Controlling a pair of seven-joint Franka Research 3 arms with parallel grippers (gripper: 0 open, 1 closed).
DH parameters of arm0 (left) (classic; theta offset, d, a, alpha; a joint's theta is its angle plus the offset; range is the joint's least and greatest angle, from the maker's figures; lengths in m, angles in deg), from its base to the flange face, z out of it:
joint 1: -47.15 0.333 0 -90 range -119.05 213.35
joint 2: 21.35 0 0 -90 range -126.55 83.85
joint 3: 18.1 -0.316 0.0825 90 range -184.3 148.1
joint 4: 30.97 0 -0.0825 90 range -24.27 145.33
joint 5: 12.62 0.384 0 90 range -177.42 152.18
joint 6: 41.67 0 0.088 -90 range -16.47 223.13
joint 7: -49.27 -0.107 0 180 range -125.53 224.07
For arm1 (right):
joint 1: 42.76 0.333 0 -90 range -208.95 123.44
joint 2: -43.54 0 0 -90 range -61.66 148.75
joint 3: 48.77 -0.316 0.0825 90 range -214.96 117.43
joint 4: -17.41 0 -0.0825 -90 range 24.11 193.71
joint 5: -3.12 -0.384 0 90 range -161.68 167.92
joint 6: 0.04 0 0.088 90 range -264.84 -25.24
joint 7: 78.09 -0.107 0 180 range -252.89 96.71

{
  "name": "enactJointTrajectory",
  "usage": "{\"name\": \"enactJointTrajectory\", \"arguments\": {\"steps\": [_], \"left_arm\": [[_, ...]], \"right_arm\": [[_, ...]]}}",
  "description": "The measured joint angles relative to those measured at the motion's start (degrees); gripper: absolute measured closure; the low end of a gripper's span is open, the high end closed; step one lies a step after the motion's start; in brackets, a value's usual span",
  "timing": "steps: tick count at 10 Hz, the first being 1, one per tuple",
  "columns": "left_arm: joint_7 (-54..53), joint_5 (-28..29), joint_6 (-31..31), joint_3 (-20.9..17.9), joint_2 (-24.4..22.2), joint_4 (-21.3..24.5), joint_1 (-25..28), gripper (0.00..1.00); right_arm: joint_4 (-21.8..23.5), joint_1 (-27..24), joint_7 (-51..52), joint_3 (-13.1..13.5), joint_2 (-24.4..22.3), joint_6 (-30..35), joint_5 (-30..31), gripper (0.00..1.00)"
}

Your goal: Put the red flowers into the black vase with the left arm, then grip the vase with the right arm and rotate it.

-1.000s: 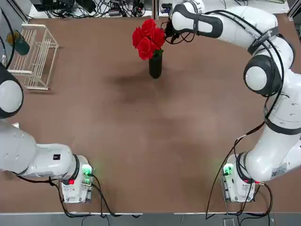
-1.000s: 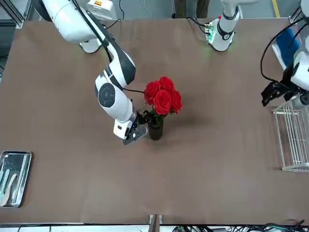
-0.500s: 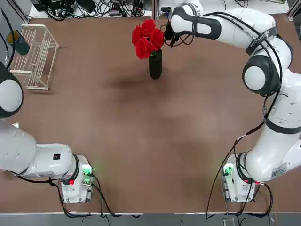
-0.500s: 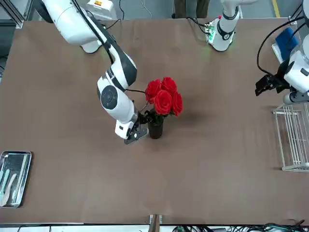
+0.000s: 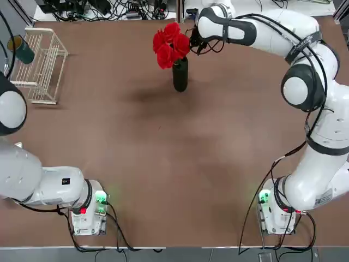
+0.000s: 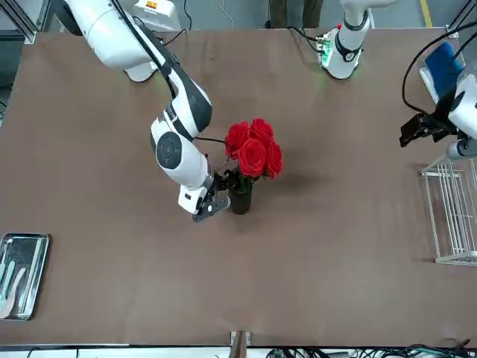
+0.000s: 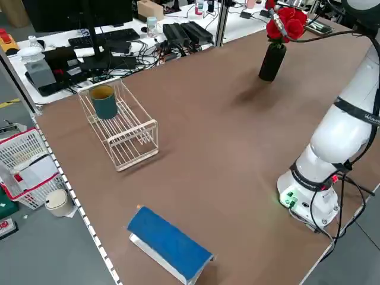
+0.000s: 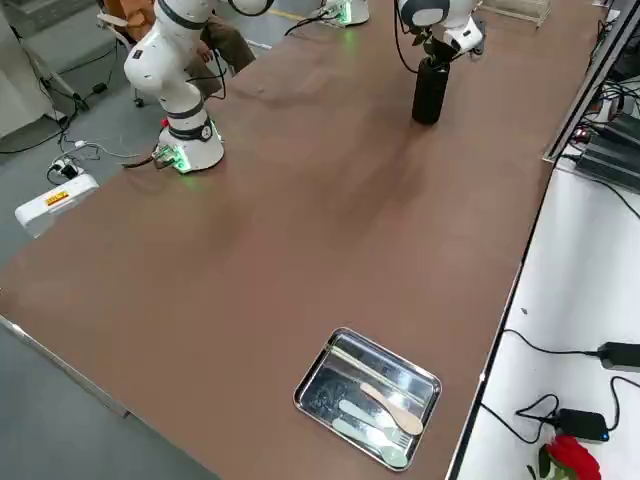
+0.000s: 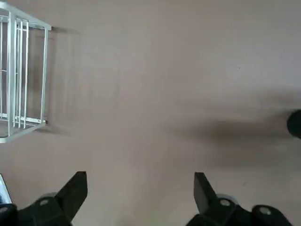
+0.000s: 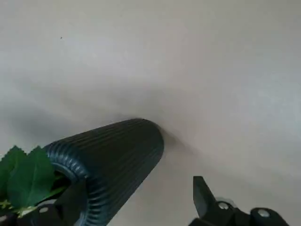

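The red flowers [image 5: 172, 39] stand upright in the black vase [image 5: 180, 77] at the far middle of the table. Beside the vase's mouth on its right side sits my right gripper [image 6: 222, 192], open. In the right wrist view the ribbed vase [image 10: 113, 157] lies beyond the left finger, which overlaps its mouth; the other finger [image 10: 203, 194] stands apart from it. Green leaves [image 10: 26, 176] show at the vase mouth. My left gripper [image 6: 421, 133] hangs open over bare table near the wire rack, holding nothing; its fingers [image 9: 75, 188] are spread wide.
A white wire rack [image 5: 41, 65] at the far left holds a dark teal cup [image 5: 23, 52]. A blue block [image 7: 169, 244] lies near the left table edge. A metal tray [image 6: 22, 276] with utensils sits at the far right corner. Cables run along the far edge.
The right gripper has barely moved, and the flowers have hardly shifted. The left gripper has drifted slightly beside the rack.
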Motion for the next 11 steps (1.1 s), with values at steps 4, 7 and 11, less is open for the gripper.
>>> {"name": "enactJointTrajectory", "arguments": {"steps": [4, 7, 11], "left_arm": [[-0.08, -0.34, -0.55, 0.1, 0.05, -0.17, 2.43, 0.0], [-0.08, -0.34, -0.9, 0.24, 0.05, -0.18, 2.56, 0.0], [-0.08, -0.34, -0.95, 0.22, 0.06, -0.28, 2.81, 0.0]], "right_arm": [[0.39, -1.41, 0.01, -2.02, 0.01, 0.52, -0.12, 0.0], [0.89, -1.71, 0.02, -2.89, 0.01, 0.52, -0.12, 0.0], [1.81, -1.69, 0.02, -3.13, 0.01, 0.48, -0.12, 0.0]]}}
